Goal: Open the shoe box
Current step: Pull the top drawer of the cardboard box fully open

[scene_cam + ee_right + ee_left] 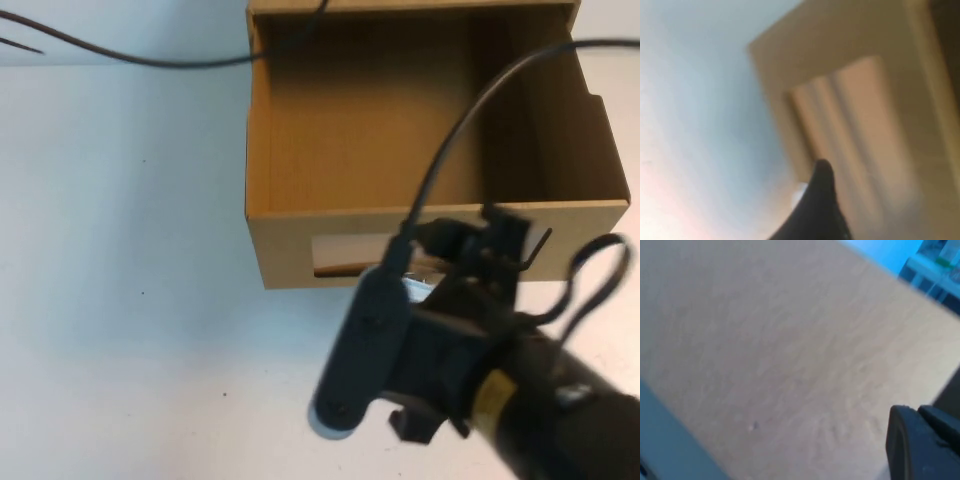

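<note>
The brown cardboard shoe box (300, 245) stands open at the back of the table, its bare inside showing from above. Its front wall has a rectangular cut-out (340, 258). My right gripper (470, 240) hovers just in front of that wall, at the cut-out, with a small light thing at its fingertips. In the right wrist view one dark fingertip (822, 187) shows before the box wall (850, 65). My left gripper (922, 445) is out of the high view; its wrist view shows mostly the table top.
A black cable (150, 58) trails over the white table (120, 300) at the back left. Another cable (470, 120) arcs from my right arm across the box. A looped strap (600, 275) hangs beside the right arm.
</note>
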You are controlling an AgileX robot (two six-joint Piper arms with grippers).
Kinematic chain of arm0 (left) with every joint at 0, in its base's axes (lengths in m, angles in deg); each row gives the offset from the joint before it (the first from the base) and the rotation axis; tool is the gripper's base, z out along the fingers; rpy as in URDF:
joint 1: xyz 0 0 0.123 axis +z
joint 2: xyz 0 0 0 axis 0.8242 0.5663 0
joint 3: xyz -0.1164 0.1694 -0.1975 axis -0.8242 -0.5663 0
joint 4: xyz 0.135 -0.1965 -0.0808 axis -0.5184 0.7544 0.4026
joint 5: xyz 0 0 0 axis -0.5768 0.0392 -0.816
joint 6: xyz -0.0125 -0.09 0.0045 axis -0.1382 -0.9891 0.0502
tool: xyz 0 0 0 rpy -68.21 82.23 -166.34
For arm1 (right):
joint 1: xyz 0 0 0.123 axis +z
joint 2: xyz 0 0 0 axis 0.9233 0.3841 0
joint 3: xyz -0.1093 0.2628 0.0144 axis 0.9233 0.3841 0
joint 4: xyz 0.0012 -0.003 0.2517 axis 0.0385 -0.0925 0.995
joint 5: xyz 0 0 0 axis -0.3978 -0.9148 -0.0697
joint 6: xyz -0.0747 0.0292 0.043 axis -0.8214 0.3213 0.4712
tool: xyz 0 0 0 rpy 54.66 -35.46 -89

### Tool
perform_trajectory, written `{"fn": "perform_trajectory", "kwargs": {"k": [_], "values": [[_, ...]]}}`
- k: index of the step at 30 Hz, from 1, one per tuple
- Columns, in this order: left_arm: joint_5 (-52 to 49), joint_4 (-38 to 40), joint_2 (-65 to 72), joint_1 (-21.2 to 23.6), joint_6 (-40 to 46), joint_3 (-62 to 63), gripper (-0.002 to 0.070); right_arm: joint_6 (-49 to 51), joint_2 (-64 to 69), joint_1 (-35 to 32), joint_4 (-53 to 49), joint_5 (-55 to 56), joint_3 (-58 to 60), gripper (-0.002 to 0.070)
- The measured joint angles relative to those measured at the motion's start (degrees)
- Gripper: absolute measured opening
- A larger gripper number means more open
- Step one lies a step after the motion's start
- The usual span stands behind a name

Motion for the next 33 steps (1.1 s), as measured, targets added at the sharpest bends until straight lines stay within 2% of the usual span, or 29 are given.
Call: {"fn": "perform_trajectory", "kwargs": {"k": [2,5,7,12,14,19,23,30,33], "values": [[-0.59,-0.08,-2.87,0.13,-0.13,0.00,-0.0006,0.00,-2.22,1.10,-1.18,-3.59,0.00,0.0540],[-3.33,-0.08,-7.12,0.13,-0.58,0.00,-0.0006,0.00,-5.57,1.49,-4.34,-12.21,0.00,0.0466],[-5.73,-0.08,-10.17,0.13,-0.61,0.00,-0.0006,-1.78,-7.86,1.37,-5.99,-16.04,0.00,0.0384],[-10.21,-3.13,-18.31,1.77,-2.40,0.00,-0.0006,-8.22,-16.75,1.37,-4.50,-17.90,0.00,0.0085],[-11.18,-5.01,-21.79,3.15,-2.97,0.00,-0.0006,-10.48,-21.00,1.27,-1.60,-18.34,0.00,0.0032],[-11.90,-14.77,-31.46,4.75,-5.66,-0.58,-0.0006,-12.69,-31.66,1.15,10.00,-19.50,0.00,-0.0006],[-12.06,-20.69,-40.18,4.75,-6.87,-5.89,-0.0006,-9.27,-41.68,1.15,18.01,-18.61,0.55,-0.0010],[-11.97,-25.96,-57.80,4.75,-7.50,-29.80,-0.0006,-7.33,-55.50,1.15,24.04,-5.47,8.40,-0.0013],[-7.38,-27.17,-66.63,4.75,-8.16,-42.13,-0.0006,-7.34,-58.10,1.15,24.15,-3.07,11.49,-0.0013]]}}
